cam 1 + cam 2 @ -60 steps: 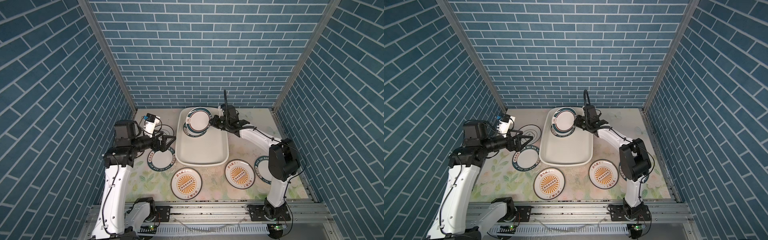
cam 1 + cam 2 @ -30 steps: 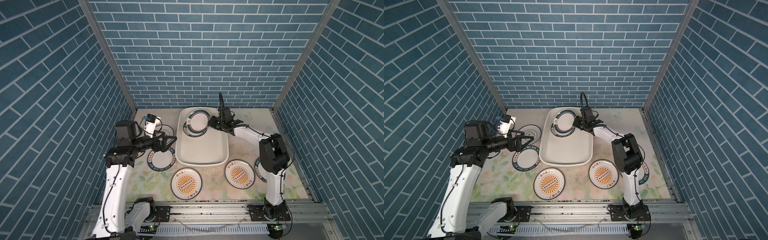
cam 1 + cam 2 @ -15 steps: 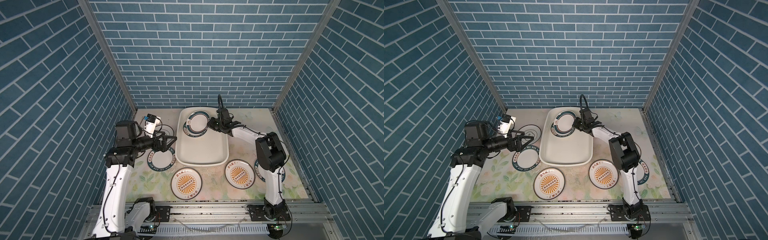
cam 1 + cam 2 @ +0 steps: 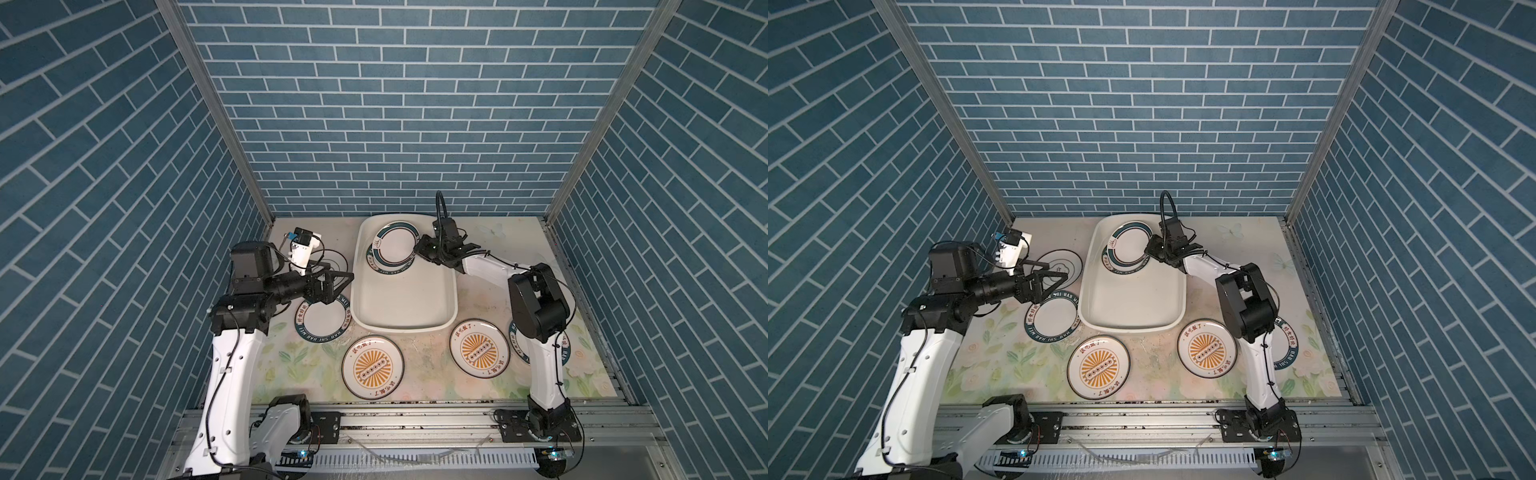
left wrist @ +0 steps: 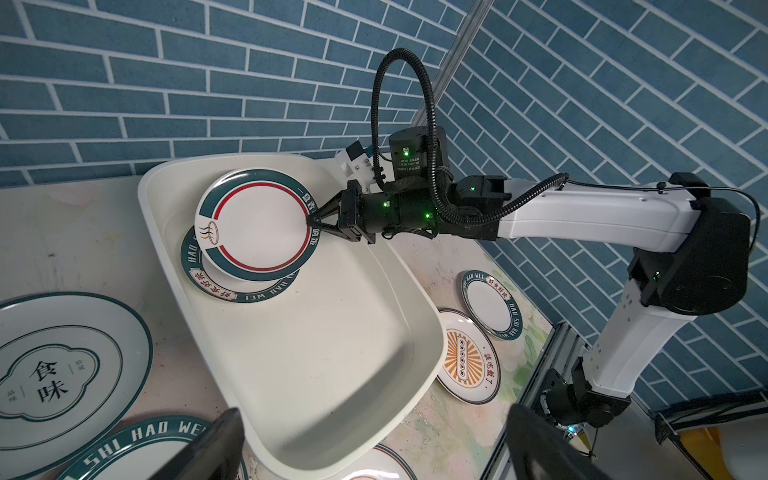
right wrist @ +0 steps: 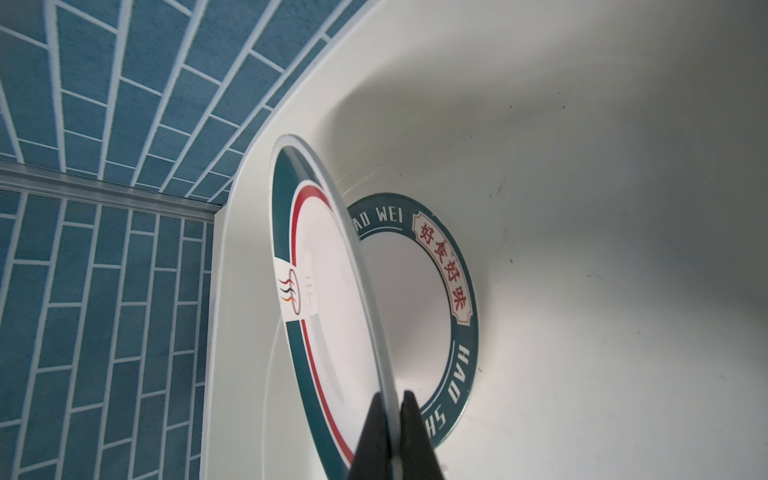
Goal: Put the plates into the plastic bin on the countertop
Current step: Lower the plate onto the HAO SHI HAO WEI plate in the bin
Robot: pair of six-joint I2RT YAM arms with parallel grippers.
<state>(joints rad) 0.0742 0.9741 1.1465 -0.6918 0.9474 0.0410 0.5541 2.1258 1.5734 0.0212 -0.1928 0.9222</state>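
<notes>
Glossy round white plate [image 5: 257, 224], green band, red ring, rim pinched between right gripper [image 5: 311, 220] jaws within smooth rounded plastic bin [image 5: 332, 353]; left gripper [image 4: 345, 279] jaws spread, empty.

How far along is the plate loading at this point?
Done: one green-rimmed plate lies flat in the bin. In hand: the right gripper pinches a red-ringed plate, tilted, above it. Left: five plates on the countertop; the left gripper hangs open over one of them.
</notes>
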